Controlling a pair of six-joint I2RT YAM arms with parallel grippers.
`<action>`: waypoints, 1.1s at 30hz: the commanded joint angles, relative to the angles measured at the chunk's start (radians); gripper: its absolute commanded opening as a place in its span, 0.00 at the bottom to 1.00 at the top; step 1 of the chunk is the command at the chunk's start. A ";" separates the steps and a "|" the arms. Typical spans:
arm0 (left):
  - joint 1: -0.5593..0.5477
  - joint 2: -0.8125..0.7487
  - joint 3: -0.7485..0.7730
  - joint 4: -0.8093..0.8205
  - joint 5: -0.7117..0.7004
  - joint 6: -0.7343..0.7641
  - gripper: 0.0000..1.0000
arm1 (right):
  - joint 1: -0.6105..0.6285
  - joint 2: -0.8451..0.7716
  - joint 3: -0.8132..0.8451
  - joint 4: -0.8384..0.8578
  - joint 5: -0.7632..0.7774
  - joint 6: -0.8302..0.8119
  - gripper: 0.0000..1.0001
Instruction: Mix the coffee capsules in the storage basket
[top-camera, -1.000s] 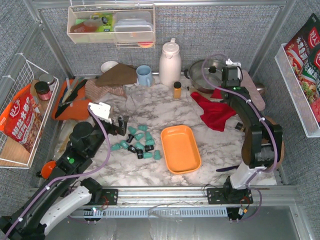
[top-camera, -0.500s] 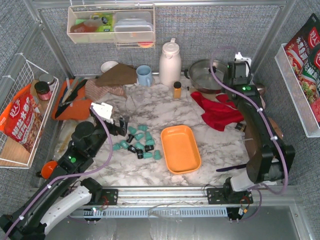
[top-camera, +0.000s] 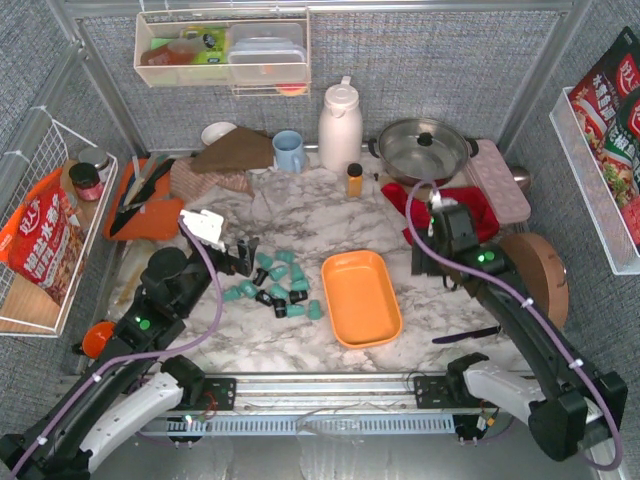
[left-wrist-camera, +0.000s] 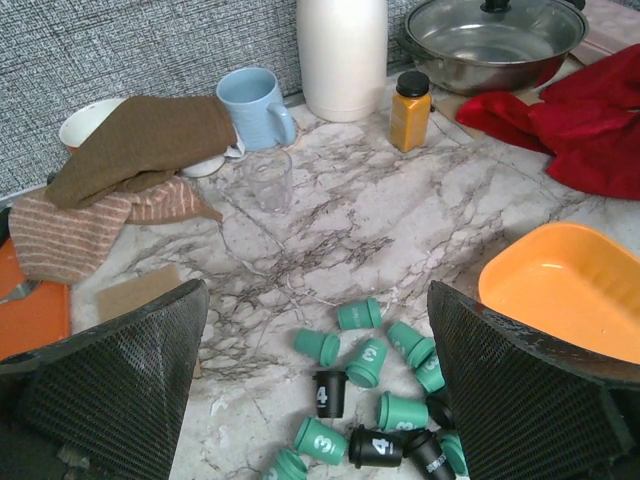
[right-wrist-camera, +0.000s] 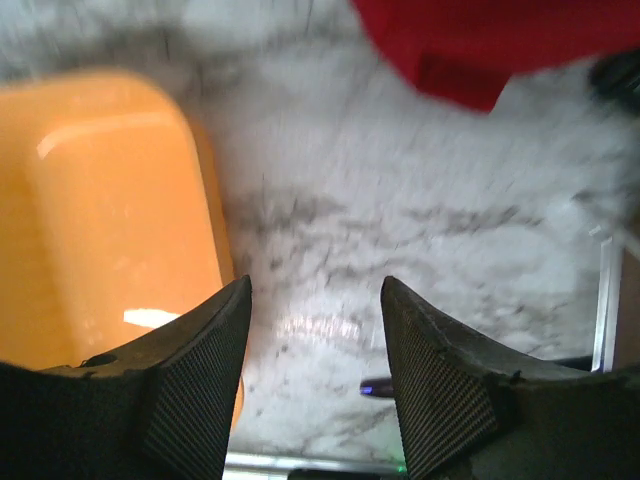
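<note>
Left arm: reaches from the near-left corner, forearm angled far and right. I see the left gripper (top-camera: 243, 253) high over the counter (top-camera: 300, 340), fingers spread wide, nothing between them.

Coffee capsules (top-camera: 279, 284): loose cluster on the counter just right of that gripper, mostly teal, a few black, several tipped over, all left of the storage basket (top-camera: 361, 296).

Right arm: elbow near-right, forearm slanting far-left. Right gripper (right-wrist-camera: 315, 290) points down just right of the basket, fingers apart, holding nothing.

Far: red cloth (left-wrist-camera: 590, 130), lidded pot (top-camera: 420, 148).
</note>
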 joint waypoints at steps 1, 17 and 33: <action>0.000 -0.007 -0.009 0.045 0.012 -0.002 0.99 | 0.026 -0.088 -0.165 0.012 -0.147 0.053 0.59; 0.000 0.015 -0.016 0.048 -0.010 -0.004 0.99 | 0.094 -0.099 -0.415 0.279 -0.322 0.050 0.47; 0.000 0.011 -0.011 0.044 -0.003 -0.010 0.99 | 0.166 -0.014 -0.394 0.361 -0.143 0.090 0.23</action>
